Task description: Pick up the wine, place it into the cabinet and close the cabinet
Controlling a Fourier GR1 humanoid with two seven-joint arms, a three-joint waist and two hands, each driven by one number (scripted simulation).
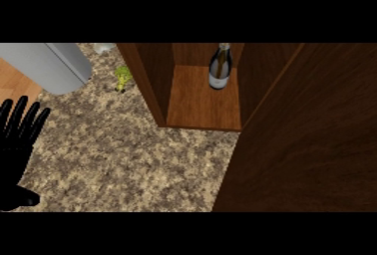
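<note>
We see the wine bottle (pixel 220 67) standing upright inside the open cabinet (pixel 202 102), well apart from our left hand (pixel 18 144), which rests beside the cabinet with fingers straight, spread, holding nothing.

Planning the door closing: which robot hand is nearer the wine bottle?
Left by default: the left robot hand rests open at the view's left edge, far across the counter from the wine bottle standing inside the cabinet. The right robot hand is not in view.
</note>
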